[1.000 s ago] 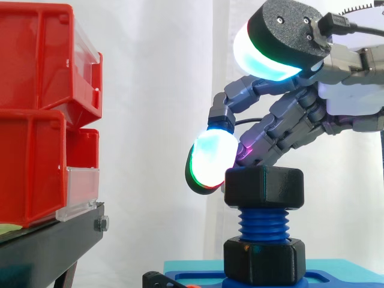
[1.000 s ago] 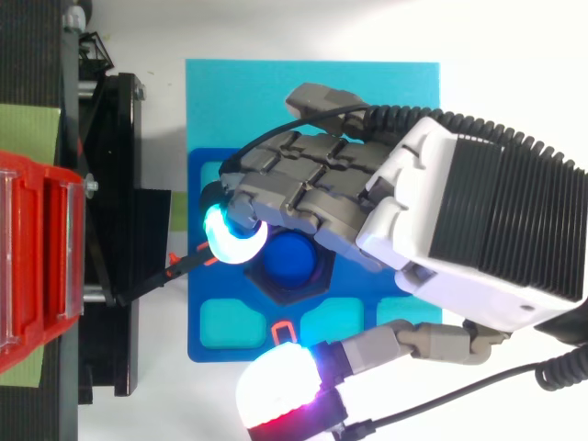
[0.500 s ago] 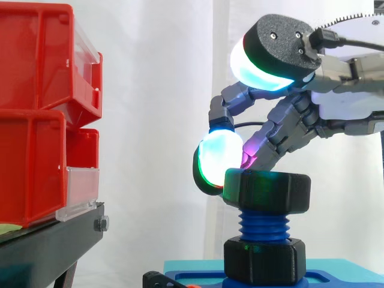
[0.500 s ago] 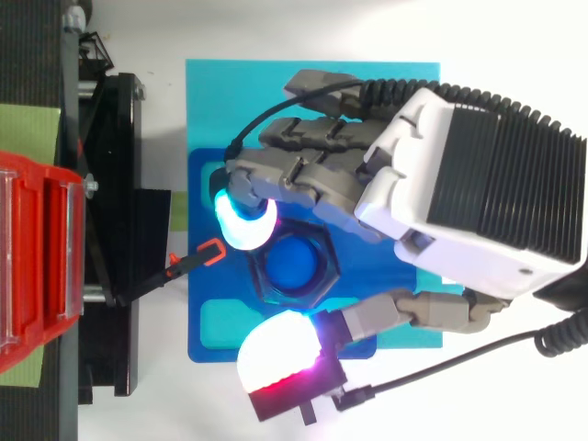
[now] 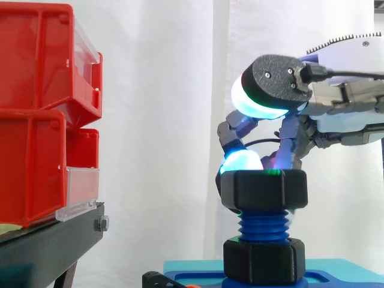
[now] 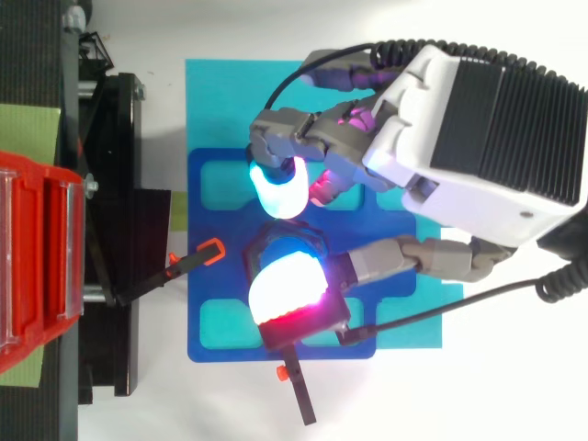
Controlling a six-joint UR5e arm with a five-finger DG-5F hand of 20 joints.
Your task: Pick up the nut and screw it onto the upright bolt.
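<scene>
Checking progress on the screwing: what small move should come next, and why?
Likely turn the nut down the thread: it sits only at the top of the bolt, bare thread below it, above a second nut, with the hand right over it.

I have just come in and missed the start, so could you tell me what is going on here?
The robot's hand is close over the black nut, which sits on the top of the upright blue bolt, with bare threads showing below it. A second black nut sits at the bolt's foot, on the blue base plate. The upper nut is not yet screwed far down.
</scene>
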